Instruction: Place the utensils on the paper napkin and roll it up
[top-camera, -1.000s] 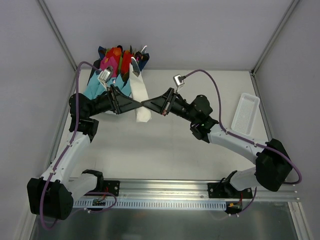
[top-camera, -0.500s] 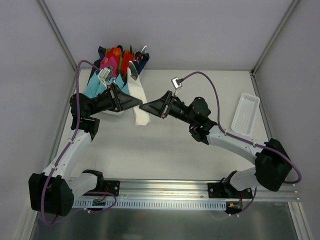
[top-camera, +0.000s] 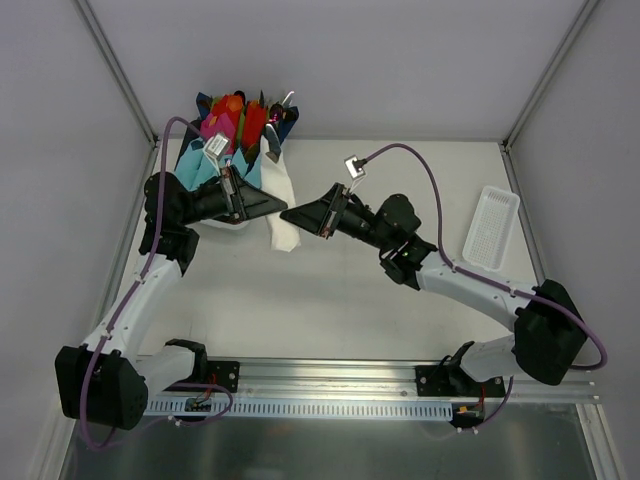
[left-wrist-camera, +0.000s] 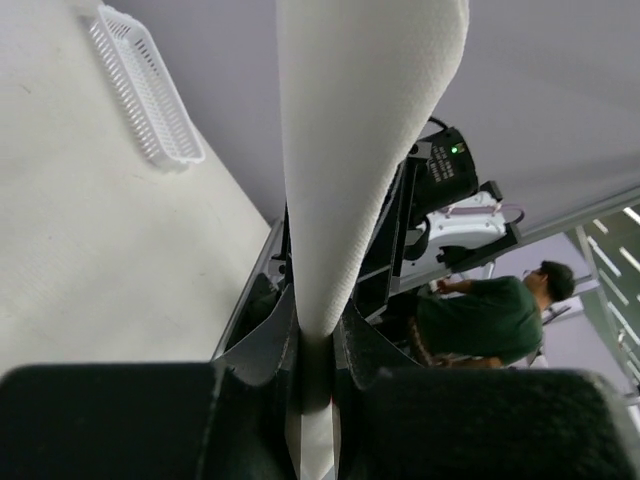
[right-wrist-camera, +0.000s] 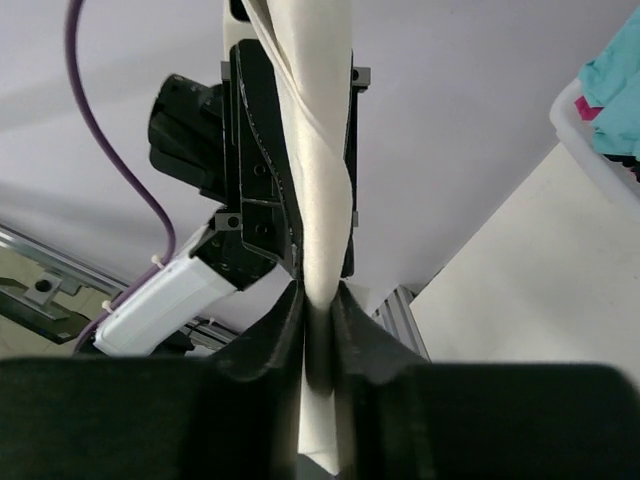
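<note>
The paper napkin (top-camera: 279, 200) is a white roll, held off the table between both arms at the back left. My left gripper (top-camera: 272, 205) is shut on it from the left, and in the left wrist view the roll (left-wrist-camera: 350, 150) runs up from between the jaws of that gripper (left-wrist-camera: 318, 325). From the right, my right gripper (top-camera: 291, 213) is shut on the same roll (right-wrist-camera: 315, 150), pinched at the tips (right-wrist-camera: 318, 300). The utensils are hidden. A small grey tip (top-camera: 270, 152) shows at the roll's far end; I cannot tell what it is.
A container of light-blue, pink and red napkin bundles (top-camera: 235, 125) stands right behind the roll at the back left, its edge (right-wrist-camera: 610, 110) also in the right wrist view. A white ribbed tray (top-camera: 492, 227) lies at the right edge of the table.
The left gripper has shut on the napkin roll. The roll and both gripper tips have hardly moved.
</note>
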